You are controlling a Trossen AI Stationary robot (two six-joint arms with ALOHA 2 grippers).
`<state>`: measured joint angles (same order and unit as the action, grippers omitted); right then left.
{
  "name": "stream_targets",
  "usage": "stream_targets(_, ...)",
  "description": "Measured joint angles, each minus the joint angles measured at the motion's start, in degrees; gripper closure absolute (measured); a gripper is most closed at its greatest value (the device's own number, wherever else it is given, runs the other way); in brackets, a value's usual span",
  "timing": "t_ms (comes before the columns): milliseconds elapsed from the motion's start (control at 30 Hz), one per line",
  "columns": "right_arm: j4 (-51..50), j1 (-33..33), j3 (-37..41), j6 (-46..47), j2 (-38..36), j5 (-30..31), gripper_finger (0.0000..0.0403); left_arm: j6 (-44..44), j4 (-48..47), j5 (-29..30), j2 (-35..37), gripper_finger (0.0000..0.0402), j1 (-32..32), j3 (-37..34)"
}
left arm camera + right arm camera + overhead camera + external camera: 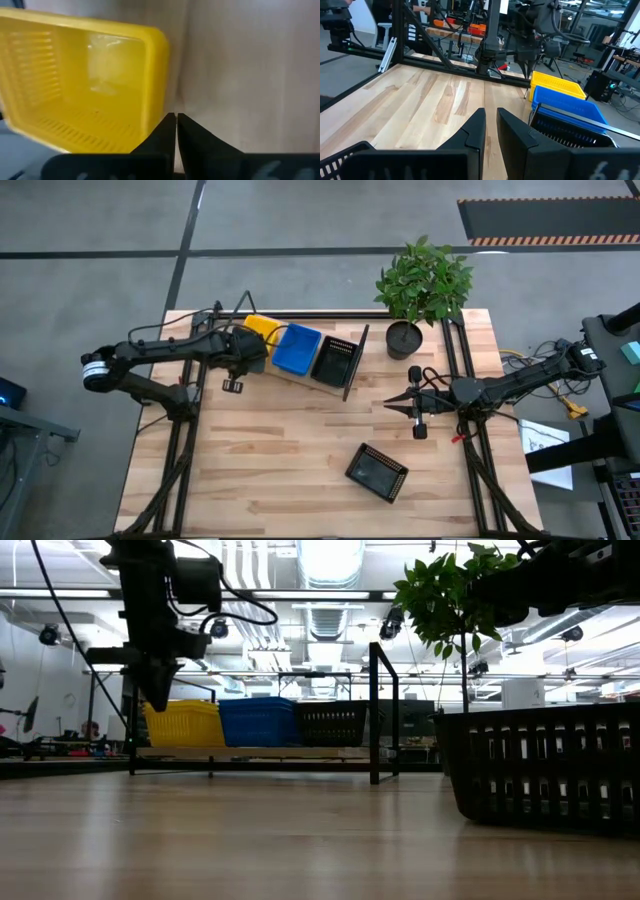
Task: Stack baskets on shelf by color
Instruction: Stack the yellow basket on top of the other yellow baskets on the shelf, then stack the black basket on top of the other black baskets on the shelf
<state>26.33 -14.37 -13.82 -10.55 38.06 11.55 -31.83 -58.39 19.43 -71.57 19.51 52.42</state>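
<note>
Left hand (233,384), fingers pressed together and empty, hovers beside the yellow basket (262,328) on the shelf (345,375), where yellow, blue (297,350) and black (334,361) stand sorted in a row; one loose black basket (376,471) waits near-right on the worktop (270,450), right hand (417,412) idle, nearly shut.

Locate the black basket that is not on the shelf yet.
In the high view, the lone black basket lies on the table's near-right part, apart from the shelf, ahead of the right gripper.
</note>
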Motion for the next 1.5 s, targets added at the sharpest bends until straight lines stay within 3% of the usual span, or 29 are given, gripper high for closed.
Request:
stream_targets(500, 0.0, 0.0, 0.0, 0.0, 0.0, 0.0, 0.0364, 0.3, 2.4, 2.7, 0.0, 0.0400, 0.0, -0.3)
stream_targets(700, 0.0, 0.0, 0.0, 0.0, 0.0, -0.3, 0.0365, 8.8, 2.4, 3.5, 0.1, 0.0400, -0.4, -0.3)
stream_targets(833, 0.0, 0.0, 0.0, 0.4, 0.0, -3.1, 0.0365, 15.9, 2.4, -0.4, 0.5, 0.0400, -2.9, 0.5)
stream_targets(967, 0.1, -0.2, 0.0, 1.6, 0.1, -3.5, 0.0365, 23.0, 5.6, -2.5, 1.3, 0.0400, -8.7, 1.4)
stream_targets(1167, 0.9, -3.0, 0.0, 2.6, 0.3, -4.5, 0.0365, 28.2, 23.4, -2.4, 1.5, 0.0400, -21.9, 0.7)
stream_targets(1500, 3.4, -9.3, 0.0, 7.6, 1.7, -3.4, 0.0365, 28.5, 46.1, 5.0, -1.8, 0.0400, -37.6, 0.6)
